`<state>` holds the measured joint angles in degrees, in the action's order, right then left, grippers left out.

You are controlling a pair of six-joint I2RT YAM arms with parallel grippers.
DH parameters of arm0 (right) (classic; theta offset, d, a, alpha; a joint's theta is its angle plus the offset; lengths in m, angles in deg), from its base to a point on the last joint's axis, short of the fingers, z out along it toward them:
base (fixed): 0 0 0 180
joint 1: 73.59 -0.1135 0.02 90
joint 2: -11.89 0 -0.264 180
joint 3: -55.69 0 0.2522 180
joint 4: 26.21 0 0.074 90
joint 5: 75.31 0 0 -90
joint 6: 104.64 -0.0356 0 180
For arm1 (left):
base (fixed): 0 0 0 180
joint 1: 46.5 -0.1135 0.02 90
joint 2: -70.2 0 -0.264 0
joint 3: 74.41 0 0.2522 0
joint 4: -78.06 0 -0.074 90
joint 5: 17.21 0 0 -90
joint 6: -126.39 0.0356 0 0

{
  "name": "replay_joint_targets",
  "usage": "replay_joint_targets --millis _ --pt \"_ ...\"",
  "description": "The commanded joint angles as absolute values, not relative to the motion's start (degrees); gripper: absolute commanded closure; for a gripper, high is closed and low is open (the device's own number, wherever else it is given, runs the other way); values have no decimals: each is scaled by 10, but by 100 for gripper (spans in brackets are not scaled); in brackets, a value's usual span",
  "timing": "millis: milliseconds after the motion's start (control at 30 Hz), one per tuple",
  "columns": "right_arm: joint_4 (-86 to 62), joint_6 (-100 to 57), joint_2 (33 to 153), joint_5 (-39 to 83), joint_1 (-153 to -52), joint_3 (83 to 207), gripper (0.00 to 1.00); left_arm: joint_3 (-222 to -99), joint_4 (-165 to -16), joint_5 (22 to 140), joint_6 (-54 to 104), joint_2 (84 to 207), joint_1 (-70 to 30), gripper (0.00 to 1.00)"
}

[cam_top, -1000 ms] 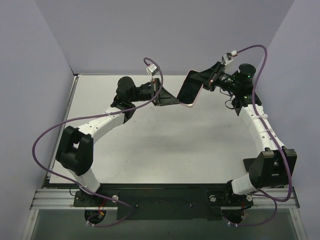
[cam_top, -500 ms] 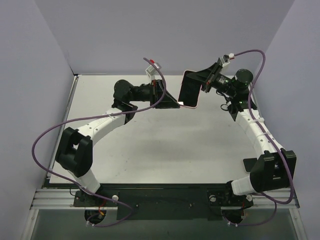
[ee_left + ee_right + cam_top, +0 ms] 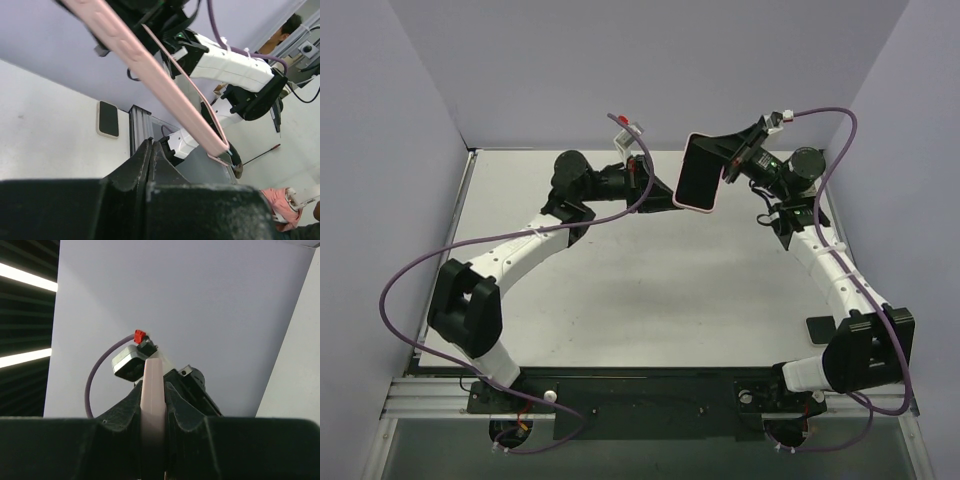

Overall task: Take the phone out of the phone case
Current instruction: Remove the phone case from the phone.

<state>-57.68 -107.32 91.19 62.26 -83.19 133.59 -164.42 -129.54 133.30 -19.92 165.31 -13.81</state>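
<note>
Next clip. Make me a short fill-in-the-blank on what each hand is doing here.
The right hand is ___ on the pink phone case. The case hangs ___ the table, not on it. The left hand is shut and holds ___. A dark flat slab lies on the table beside the ___ arm.
Missing: shut; above; nothing; right.

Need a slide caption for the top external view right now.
Right tool holds the pink phone case aloft over the table, shut left tool hovering close beside it.
</note>
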Motion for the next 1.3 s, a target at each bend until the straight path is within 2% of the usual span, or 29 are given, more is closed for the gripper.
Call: replay_joint_targets --millis 0,33,67,100,133,200,333,367,467,567,633,967,1000,1100,1267 --pt "-584 -1011 861 615 -832 1352 100 -1614 -1308 1301 -188 1636 -136 99" --pt "-561 -978 855 608 -825 1352 100 -1603 -1313 1303 -193 1620 -135 84" --pt "-553 -958 855 607 -822 1355 100 -1579 -1324 1304 -209 1609 -135 73" --pt "-513 -920 855 607 -819 1364 100 -1560 -1327 1301 -218 1589 -135 56" --pt "-507 -907 855 607 -818 1364 100 -1546 -1333 1299 -229 1577 -135 52" --pt "-530 -903 865 609 -811 1362 100 -1522 -1330 1297 -239 1539 -132 33" --pt "-586 -920 879 627 -811 1362 100 -1522 -1275 1262 -257 1518 -134 27" --pt "-599 -926 883 630 -811 1363 100 -1535 -1250 1249 -267 1520 -134 21" --pt "-610 -929 889 643 -815 1369 100 -1552 -1266 1236 -324 1545 -135 22" --pt "-594 -912 891 650 -818 1376 100 -1559 -1397 1249 -428 1576 -132 25" --pt "-586 -907 891 654 -819 1378 100 -1565 -1419 1252 -451 1593 -132 28" --pt "-576 -899 896 650 -826 1382 100 -1594 -1275 1240 -359 1598 -117 31" --pt "-570 -893 895 650 -826 1383 100 -1594 -1289 1240 -365 1599 -116 33" --pt "-566 -888 898 647 -826 1380 100 -1600 -1291 1243 -364 1603 -111 48" --pt "-552 -872 898 641 -828 1384 100 -1606 -1298 1246 -373 1613 -100 58"
